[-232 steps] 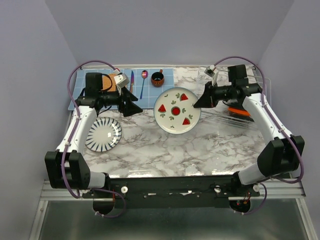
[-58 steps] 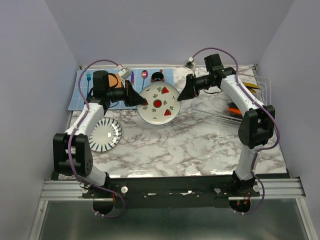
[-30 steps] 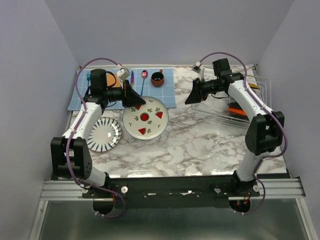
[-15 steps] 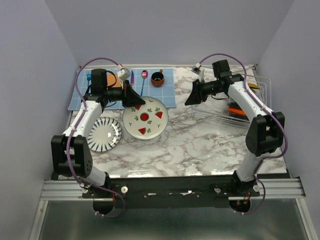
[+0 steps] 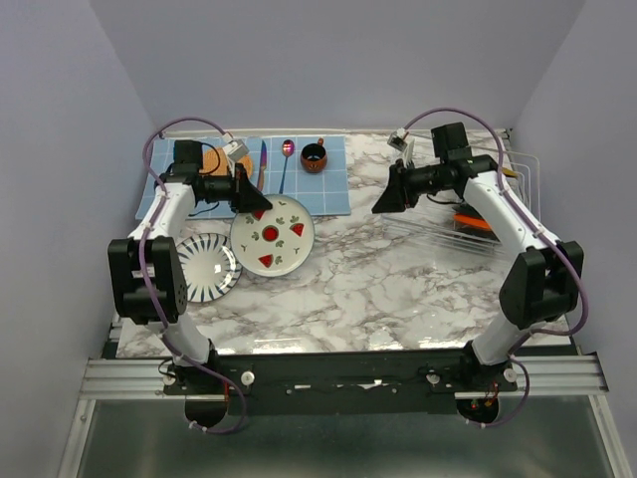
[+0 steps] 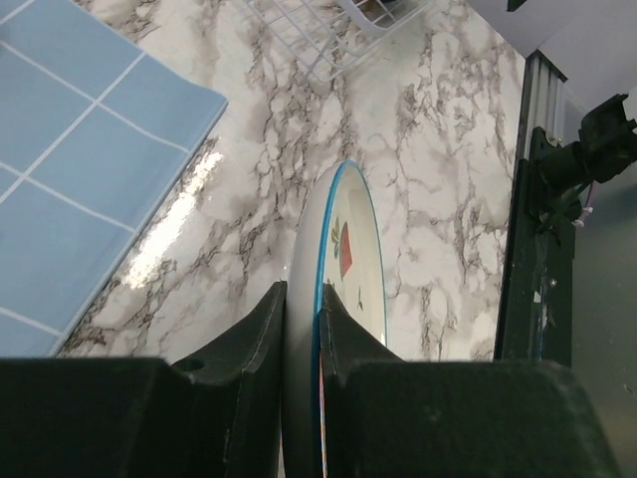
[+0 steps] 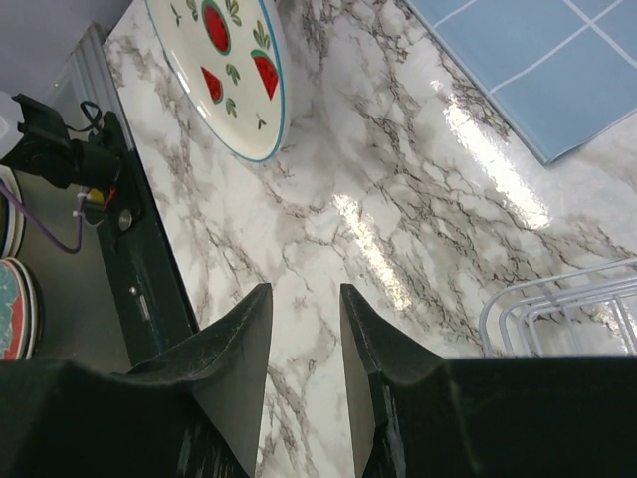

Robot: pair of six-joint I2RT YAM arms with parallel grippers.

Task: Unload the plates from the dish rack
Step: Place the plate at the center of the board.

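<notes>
Over the left of the worktop [image 5: 398, 289], well apart from the dish rack [image 5: 428, 231], the red-wedge plate [image 5: 272, 235] was held beside the striped plate [image 5: 204, 267], its far rim pinched by the left fingers [image 6: 254, 337], while the right fingers [image 7: 244, 344], spread and empty, stood nearer the rack.

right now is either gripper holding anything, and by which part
The left gripper is shut on the white plate with red wedges, pinching it by its rim. The right gripper is open and holds nothing.
</notes>
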